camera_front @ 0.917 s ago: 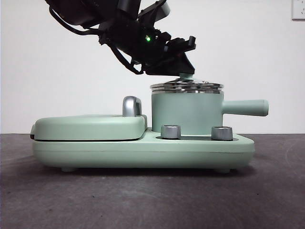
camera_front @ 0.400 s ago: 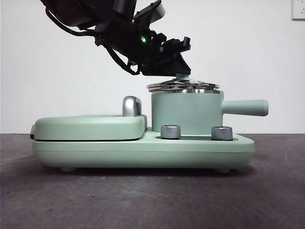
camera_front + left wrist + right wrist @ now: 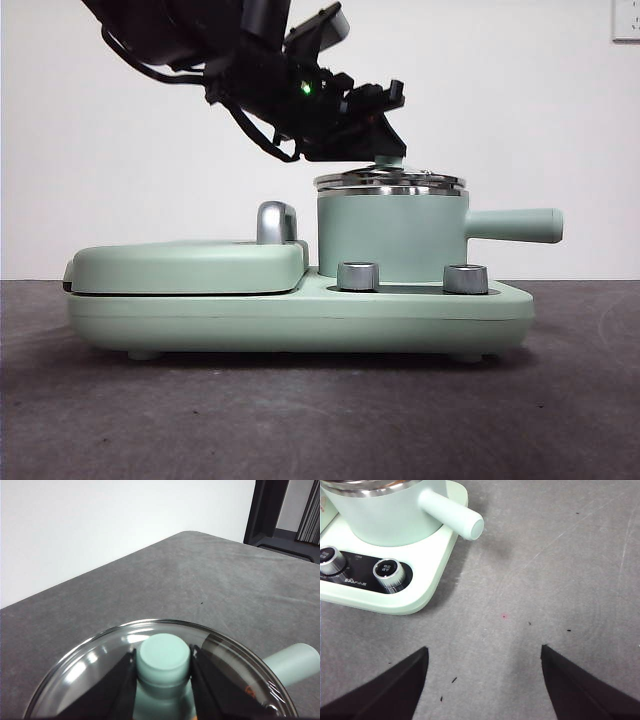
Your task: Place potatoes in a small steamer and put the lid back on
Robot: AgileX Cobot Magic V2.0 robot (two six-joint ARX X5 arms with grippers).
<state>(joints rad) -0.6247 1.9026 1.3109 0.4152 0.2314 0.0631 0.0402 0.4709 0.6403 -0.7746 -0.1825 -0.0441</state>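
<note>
The small steamer stands on the right half of a mint-green cooker base, its side handle pointing right. The glass lid lies on its steel rim, about level. My left gripper reaches down from the upper left and is shut on the lid's green knob, one jaw on each side. The lid's glass fills the lower part of the left wrist view. The potatoes are hidden; only a small orange spot shows through the glass. My right gripper is open and empty above bare table, right of the steamer.
The cooker base carries a flat closed grill cover with a chrome handle on its left half. Two steel dials sit in front of the pot. Grey table lies all around.
Half a second ago the lid sat shifted slightly left and a little tilted in my left gripper. Now it is back over the pot, level on the rim.
</note>
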